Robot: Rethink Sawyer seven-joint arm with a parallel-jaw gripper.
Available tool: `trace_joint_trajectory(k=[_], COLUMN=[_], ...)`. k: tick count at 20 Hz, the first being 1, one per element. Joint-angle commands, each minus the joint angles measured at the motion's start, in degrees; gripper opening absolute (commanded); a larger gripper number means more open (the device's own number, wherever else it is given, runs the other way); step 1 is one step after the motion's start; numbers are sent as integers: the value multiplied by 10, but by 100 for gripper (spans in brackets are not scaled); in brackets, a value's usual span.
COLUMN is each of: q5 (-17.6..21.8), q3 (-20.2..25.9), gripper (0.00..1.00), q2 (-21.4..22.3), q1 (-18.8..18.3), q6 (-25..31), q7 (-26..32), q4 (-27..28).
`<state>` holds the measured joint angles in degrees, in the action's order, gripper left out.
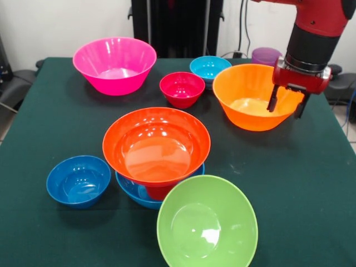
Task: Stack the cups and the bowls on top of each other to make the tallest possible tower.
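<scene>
Front view, the only one I'm getting. My claw (288,105) is hanging over the right side of the table, by the right edge and toward the far end. Its two dark fingers (273,101) are standing apart, open, with nothing between them. They're straddling the near-right rim of the big glossy orange plastic bowl (247,94); touching or just in front, can't tell.

Tower (156,153) is sitting mid-table, a bit toward the near edge. I'm seeing three pieces in it: a medium sky-blue plastic bowl (130,190) at the bottom, something orange-red showing inside it that I'm reading as the tapered cup (160,192), and the large red-orange glossy bowl (156,143) resting upright on top.

Still loose:
- large pink plastic bowl (114,65), far-left area
- small magenta-red bowl (182,89) and small cyan bowl (209,68), far middle
- translucent purple cup (266,55), far edge, behind the orange bowl
- small dark blue bowl (78,181), left of the tower, near side
- large lime green bowl (207,222), near edge, just in front of the tower, rim overlapping it in view

My judgement: roughly a third done. I'm lining up on the orange bowl as the next piece; grasp not yet made.
</scene>
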<state>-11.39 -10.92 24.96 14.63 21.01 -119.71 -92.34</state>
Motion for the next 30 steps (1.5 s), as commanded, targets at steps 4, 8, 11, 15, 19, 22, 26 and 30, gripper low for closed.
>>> trace_joint_trajectory(k=[4, 8, 11, 15, 19, 22, 26, 30], q5=[-19, -18, -18, -22, -32, -37, -36, -28], q3=[59, 56, 56, 48, 20, 5, -9, -22], gripper=[0, 0, 0, 0, 0, 0, 0, 0], q2=[-23, -24, -23, -21, 12, 46, 115, 182], q1=[-12, -10, -10, -3, 19, 29, 31, 30], q6=[-43, -41, -43, -47, -20, 17, 77, 192], q7=[-99, -97, -96, -107, -128, -128, -112, -96], q4=[-24, -21, -22, -21, -32, -37, -40, -27])
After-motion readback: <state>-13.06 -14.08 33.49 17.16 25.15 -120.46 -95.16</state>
